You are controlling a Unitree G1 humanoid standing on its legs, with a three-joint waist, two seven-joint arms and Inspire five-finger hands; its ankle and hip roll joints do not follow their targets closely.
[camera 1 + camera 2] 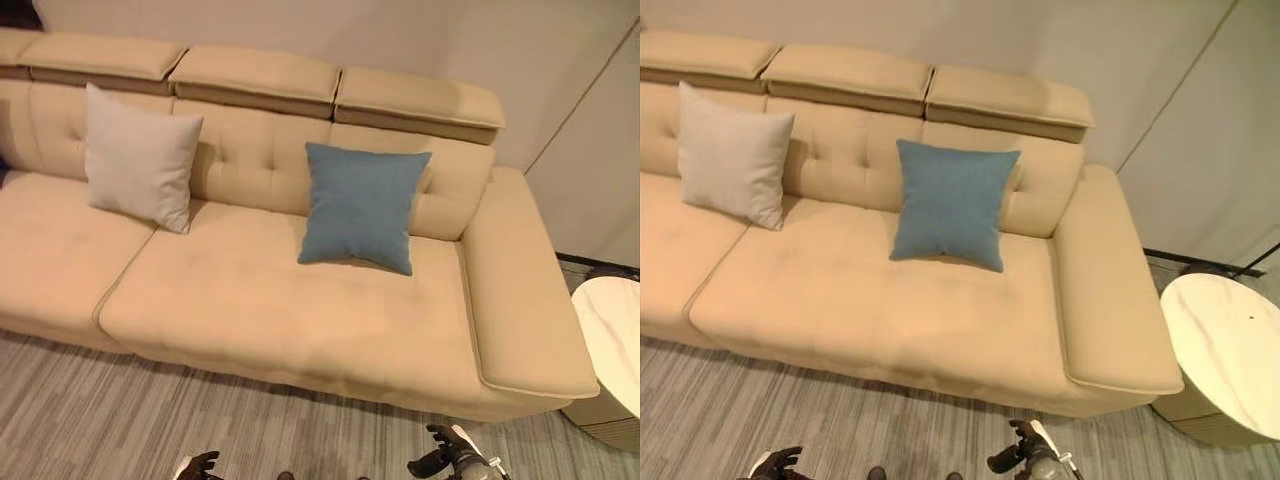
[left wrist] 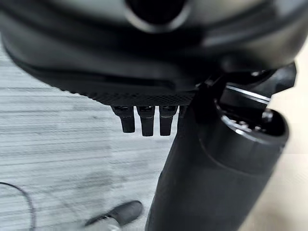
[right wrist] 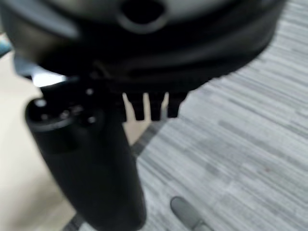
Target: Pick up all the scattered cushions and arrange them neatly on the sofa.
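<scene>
A beige sofa (image 1: pixel 300 310) stretches across both eye views. A pale grey cushion (image 1: pixel 140 158) leans upright against its backrest on the left. A blue cushion (image 1: pixel 362 206) stands against the backrest further right, near the armrest (image 1: pixel 520 290). My left hand (image 1: pixel 197 465) and right hand (image 1: pixel 447 456) hang high over the floor in front of the sofa, well short of both cushions. In the wrist views the left hand (image 2: pixel 144 53) and the right hand (image 3: pixel 144 43) show relaxed fingers (image 2: pixel 147 121) with the thumb apart, and neither holds anything.
A round white marble side table (image 1: pixel 1225 350) stands just right of the sofa's armrest. Grey striped carpet (image 1: pixel 90 420) covers the floor in front. A light wall (image 1: pixel 1160 90) runs behind the sofa.
</scene>
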